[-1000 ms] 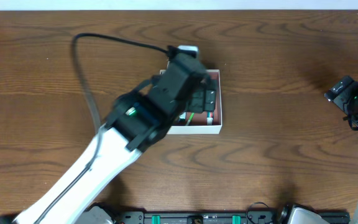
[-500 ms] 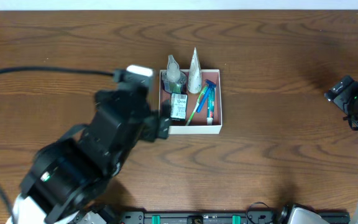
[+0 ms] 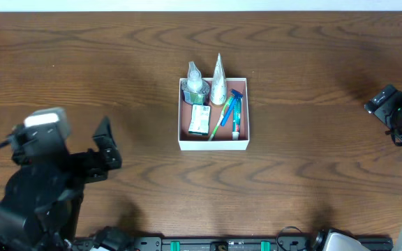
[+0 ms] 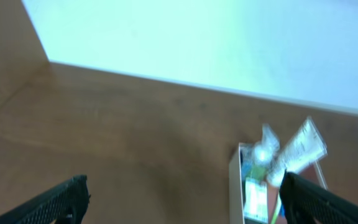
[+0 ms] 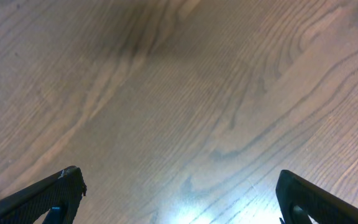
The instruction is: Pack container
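The container (image 3: 181, 118), a shallow square box with white walls and a reddish-brown inside, sits mid-table. It holds a clear bottle, a white tube, a green-and-white packet (image 3: 199, 120) and a blue razor and a green toothbrush (image 3: 233, 110). It shows blurred in the left wrist view (image 4: 234, 180). My left gripper (image 3: 107, 150) is open and empty, well to the left of and nearer than the container. My right gripper (image 3: 386, 104) is at the far right edge; its wrist view shows the fingers (image 5: 179, 199) wide apart over bare wood.
The brown wooden table (image 3: 313, 174) extends all around the container. A pale wall lies beyond the table's far edge (image 4: 185, 87). The left arm's body (image 3: 33, 202) fills the lower left corner.
My left arm has pulled back from over the container to the lower left, uncovering the packed items. My right arm has not moved.
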Controlling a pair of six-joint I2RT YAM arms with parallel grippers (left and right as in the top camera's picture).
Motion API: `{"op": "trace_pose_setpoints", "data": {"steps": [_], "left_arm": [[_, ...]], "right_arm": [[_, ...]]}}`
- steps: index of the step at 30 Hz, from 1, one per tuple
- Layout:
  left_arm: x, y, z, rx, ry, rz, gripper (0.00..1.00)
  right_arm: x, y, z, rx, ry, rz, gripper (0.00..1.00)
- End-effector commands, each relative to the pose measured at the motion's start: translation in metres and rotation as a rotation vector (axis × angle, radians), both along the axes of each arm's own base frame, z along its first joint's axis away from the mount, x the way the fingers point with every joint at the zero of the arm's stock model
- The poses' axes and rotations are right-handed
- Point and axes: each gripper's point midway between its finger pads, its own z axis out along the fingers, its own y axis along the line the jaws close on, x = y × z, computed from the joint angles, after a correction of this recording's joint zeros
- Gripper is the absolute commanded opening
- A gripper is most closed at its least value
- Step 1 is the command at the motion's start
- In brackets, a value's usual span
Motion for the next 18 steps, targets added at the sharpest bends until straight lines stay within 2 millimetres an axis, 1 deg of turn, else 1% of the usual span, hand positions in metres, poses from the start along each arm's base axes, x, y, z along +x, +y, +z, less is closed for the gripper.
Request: {"op": "trace_pose_setpoints", "data": {"steps": [1,6,7,11,14,18], "left_arm": [[0.005,-0.009,-0.021,-0.035,-0.030,-0.070,0.98],[0.024,-0.031,-0.039,-0.070,-0.236,-0.216,0.98],[0.028,-0.035,-0.045,-0.083,-0.285,-0.247,0.98],[0.035,-0.049,-0.066,-0.099,-0.404,-0.343,0.98],[0.038,-0.053,-0.083,-0.098,-0.465,-0.373,0.98],[0.035,-0.054,-0.114,-0.099,-0.494,-0.378,0.98]], "right_arm": [[-0.001,-0.003,0.000,0.003,-0.003,-0.023,0.99],[-0.001,-0.003,0.000,0.003,-0.003,-0.023,0.99],[-0.001,-0.003,0.000,0.003,-0.003,-0.023,0.99],[-0.001,-0.003,0.000,0.003,-0.003,-0.023,0.99],[-0.001,-0.003,0.000,0.003,-0.003,-0.023,0.99],[-0.001,-0.003,0.000,0.003,-0.003,-0.023,0.99]]}}
